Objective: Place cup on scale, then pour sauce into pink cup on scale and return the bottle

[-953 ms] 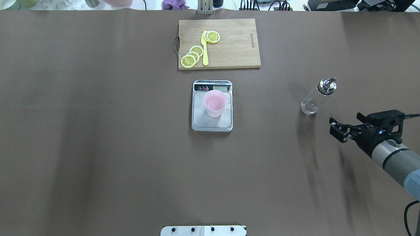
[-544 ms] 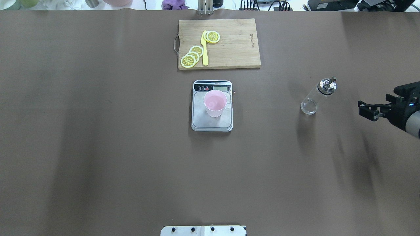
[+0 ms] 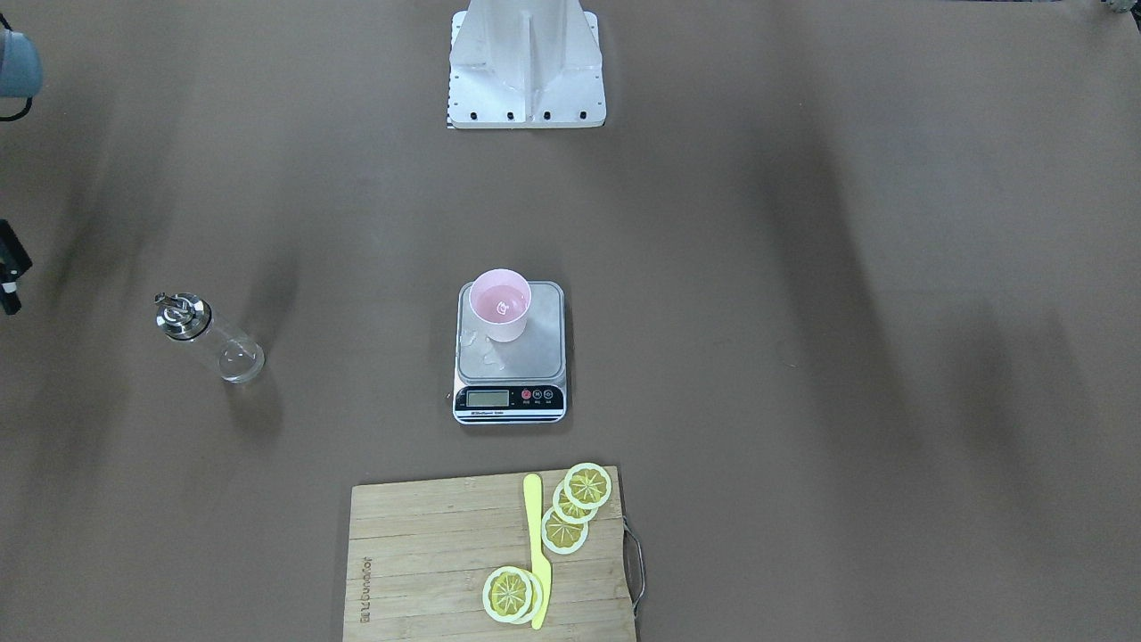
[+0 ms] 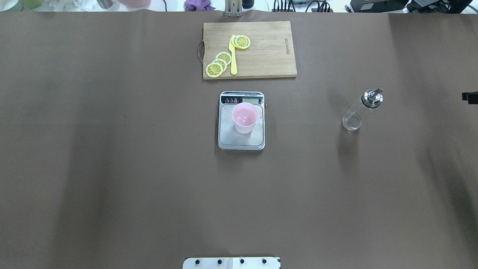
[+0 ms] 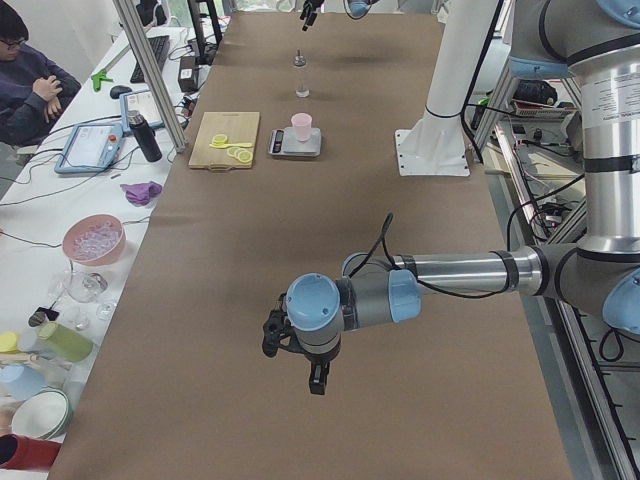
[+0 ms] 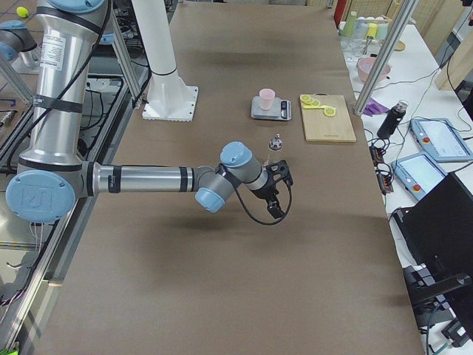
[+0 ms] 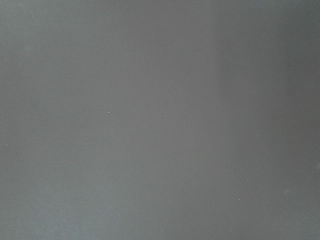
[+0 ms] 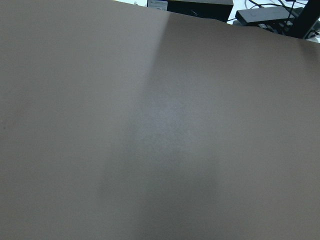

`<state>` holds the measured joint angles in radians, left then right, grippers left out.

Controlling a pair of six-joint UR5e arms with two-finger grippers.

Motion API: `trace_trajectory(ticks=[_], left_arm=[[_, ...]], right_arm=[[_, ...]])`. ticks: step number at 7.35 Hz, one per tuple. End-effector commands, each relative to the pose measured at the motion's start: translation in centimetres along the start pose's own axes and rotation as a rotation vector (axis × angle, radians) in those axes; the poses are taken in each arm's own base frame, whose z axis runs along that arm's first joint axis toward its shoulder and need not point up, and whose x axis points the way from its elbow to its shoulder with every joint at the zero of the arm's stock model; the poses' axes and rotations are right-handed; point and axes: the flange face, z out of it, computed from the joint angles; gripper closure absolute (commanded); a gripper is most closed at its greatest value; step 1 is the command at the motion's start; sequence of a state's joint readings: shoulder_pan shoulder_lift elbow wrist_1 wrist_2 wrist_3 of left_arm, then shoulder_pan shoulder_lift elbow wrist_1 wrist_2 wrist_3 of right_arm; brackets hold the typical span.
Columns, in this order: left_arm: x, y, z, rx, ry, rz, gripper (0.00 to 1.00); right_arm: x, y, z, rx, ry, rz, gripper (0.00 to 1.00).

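Observation:
The pink cup [image 4: 244, 118] stands upright on the scale [image 4: 241, 142] at mid-table, with a little clear liquid in it [image 3: 499, 305]. Clear wet patches lie on the scale's platform [image 3: 483, 353] beside the cup. The glass bottle [image 4: 360, 111] with its metal pourer stands alone on the table to the right, free of any gripper. My right gripper [image 6: 279, 194] is well away from the bottle, past the table's right side. Only a sliver of it shows at the overhead view's edge [image 4: 469, 96]. Its fingers stand apart and empty. My left gripper [image 5: 300, 365] hangs far from everything; I cannot tell its state.
A wooden cutting board [image 4: 261, 59] with lemon slices [image 4: 218, 64] and a yellow knife [image 4: 233, 56] lies behind the scale. The robot's white base [image 3: 526, 62] is at the near edge. Both wrist views show bare brown table, the right one also equipment and cables at the far edge.
My right gripper has drawn back from beside the bottle to the right, almost out of the overhead view. The bottle, cup and scale have not moved.

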<state>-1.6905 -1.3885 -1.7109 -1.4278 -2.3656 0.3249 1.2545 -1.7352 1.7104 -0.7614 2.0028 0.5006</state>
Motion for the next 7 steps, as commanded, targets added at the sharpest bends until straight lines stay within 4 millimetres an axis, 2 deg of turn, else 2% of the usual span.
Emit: trace_trajectory(ticks=[1, 2, 4, 5, 6, 7], left_arm=[[0.0, -0.1, 0.0, 0.001, 0.000, 0.000, 0.02], [0.0, -0.1, 0.1, -0.001, 0.000, -0.002, 0.02], [-0.3, 0.1, 0.4, -0.009, 0.002, -0.013, 0.02], [-0.4, 0.1, 0.5, -0.010, 0.003, -0.015, 0.02], [-0.5, 0.1, 0.5, -0.011, 0.002, -0.018, 0.02], [-0.7, 0.2, 0.8, -0.016, 0.005, -0.023, 0.02]], right_arm=[[4.1, -3.1, -1.9, -0.117, -0.001, -0.014, 0.00], [6.6, -4.9, -4.1, -0.182, -0.043, -0.002, 0.00], [9.7, -6.3, -6.2, -0.319, -0.020, -0.049, 0.00], [10.7, -6.1, -7.5, -0.351, -0.012, -0.025, 0.00], [10.4, -5.9, -8.3, -0.398, -0.020, 0.025, 0.00], [10.4, -5.0, -8.0, -0.482, -0.038, 0.120, 0.00]])
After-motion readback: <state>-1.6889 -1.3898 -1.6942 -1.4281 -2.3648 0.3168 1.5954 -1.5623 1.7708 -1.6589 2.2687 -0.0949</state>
